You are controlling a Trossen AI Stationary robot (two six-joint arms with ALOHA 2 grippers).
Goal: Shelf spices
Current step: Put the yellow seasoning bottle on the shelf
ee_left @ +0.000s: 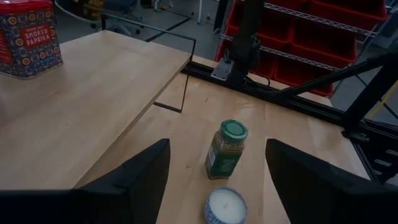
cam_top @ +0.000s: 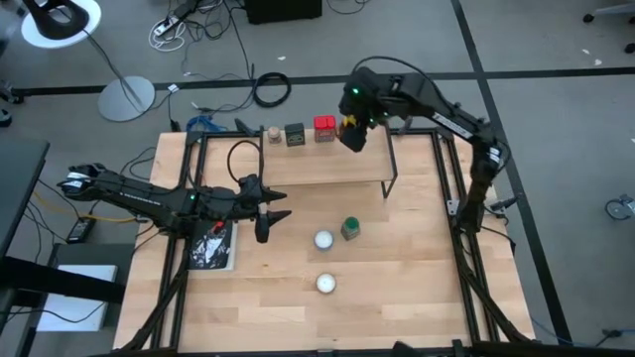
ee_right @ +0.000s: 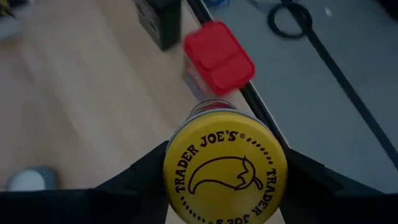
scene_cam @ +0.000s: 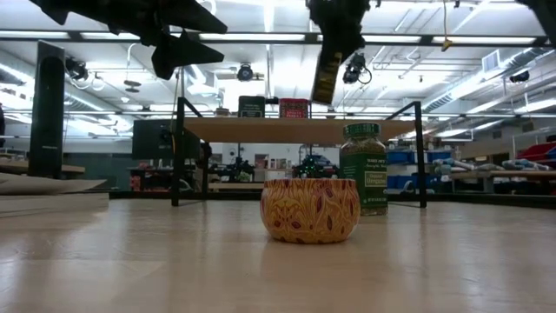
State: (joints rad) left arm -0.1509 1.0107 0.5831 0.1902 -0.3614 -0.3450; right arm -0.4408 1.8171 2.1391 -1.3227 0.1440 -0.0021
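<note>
Right claw (ee_right: 224,180) is clamped on the yellow-lidded jar (ee_right: 225,169), held in the air over the shelf (cam_top: 327,164) near its right end, beside the red box (cam_top: 324,129). Left claw (cam_top: 266,220) is released, empty, above the table (cam_top: 397,288). Green-lidded jar (cam_top: 350,229) stands on the table in front of the shelf.

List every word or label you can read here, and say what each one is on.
"SMOKED PAPRIKA": on the red box standing on the shelf.
"TRADER JOE'S", printed twice round the rim: on the lid of the yellow-lidded jar in the right gripper.
Label of the green-lidded jar: too small to read.
</note>
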